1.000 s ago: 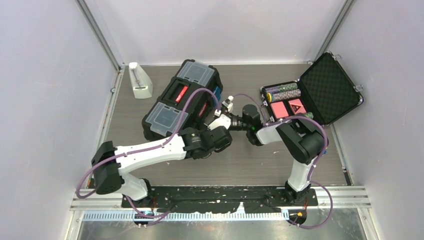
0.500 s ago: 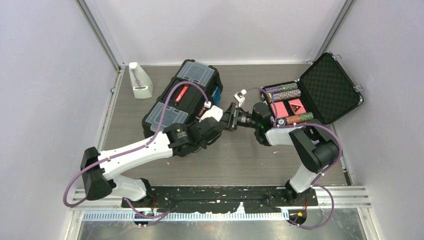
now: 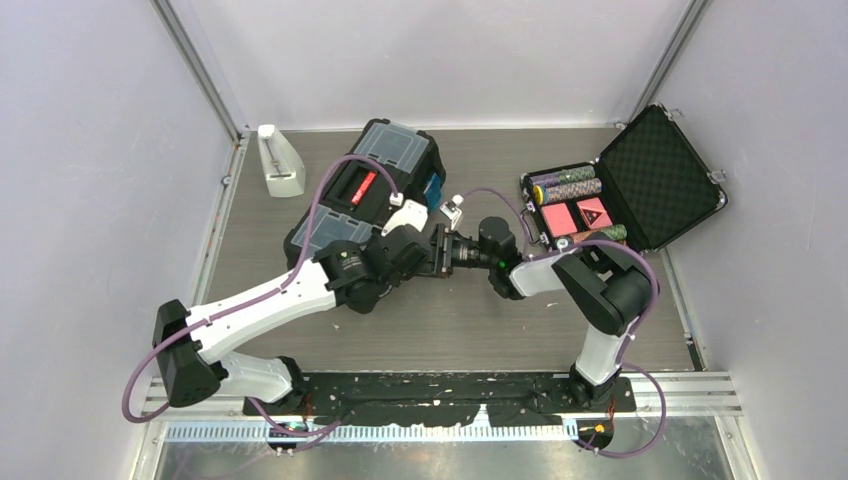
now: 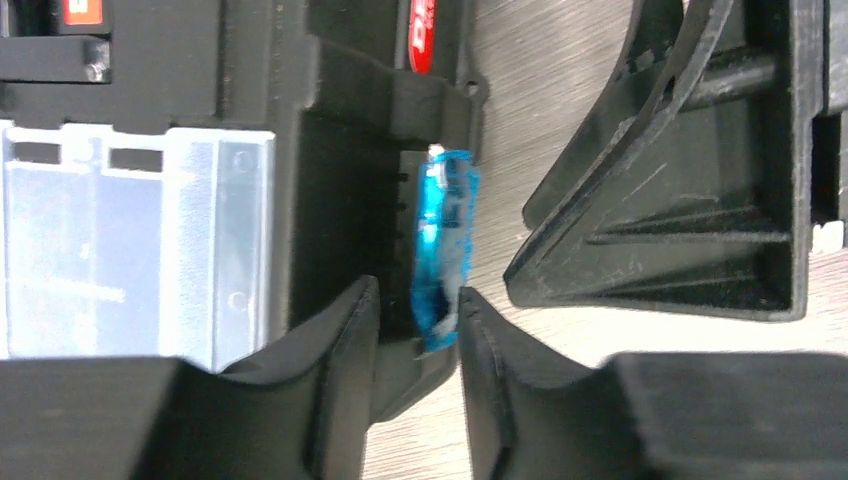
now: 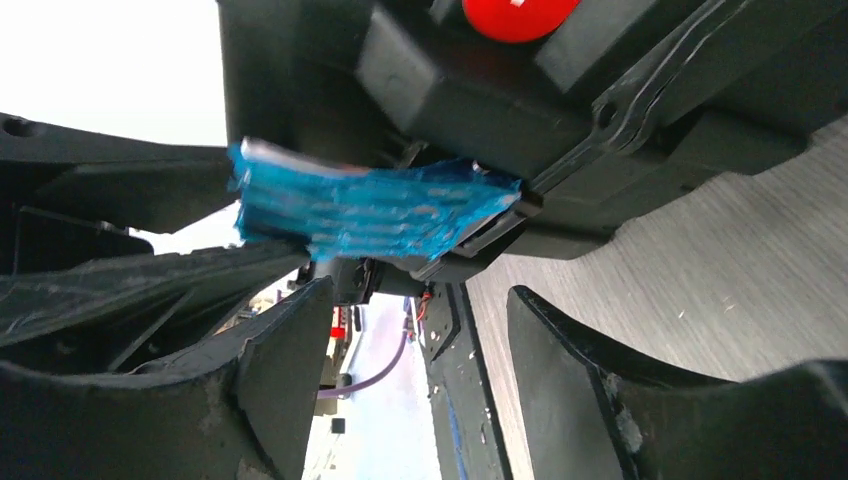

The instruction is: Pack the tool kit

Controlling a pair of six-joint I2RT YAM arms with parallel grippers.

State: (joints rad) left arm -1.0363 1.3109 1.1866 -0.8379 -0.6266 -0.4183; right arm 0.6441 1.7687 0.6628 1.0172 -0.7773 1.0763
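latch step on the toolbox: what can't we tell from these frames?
- Left wrist: the blue latch is blurred; its end sits by the left gripper tips, gripped or not is unclear.
- Right wrist: the frame crops the toolbox around the latch; fastened or loose, unclear. The right gripper is open.
- Top: the two grippers cover that latch.
- All views: the opaque shell hides the toolbox's main compartment.
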